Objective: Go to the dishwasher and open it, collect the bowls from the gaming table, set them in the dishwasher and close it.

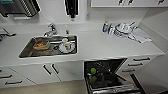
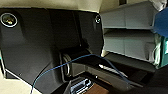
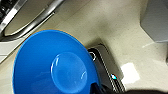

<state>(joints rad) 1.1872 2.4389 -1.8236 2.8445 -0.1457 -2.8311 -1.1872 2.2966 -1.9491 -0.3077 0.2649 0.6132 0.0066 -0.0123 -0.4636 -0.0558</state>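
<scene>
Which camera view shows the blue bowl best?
The right wrist view: the blue bowl appears large, its inside facing the camera. The left wrist view catches a blue patch at one edge, perhaps the same bowl. The head view shows no blue bowl.

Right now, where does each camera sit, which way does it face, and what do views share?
Head: high, looking down at counter, sink, open dishwasher holding a green bowl.
Left wrist: on the left arm, facing the robot's own base; robot's dark plate shows.
Right wrist: above floor, close on blue bowl.
Shared: blue bowl in both wrist views.
</scene>
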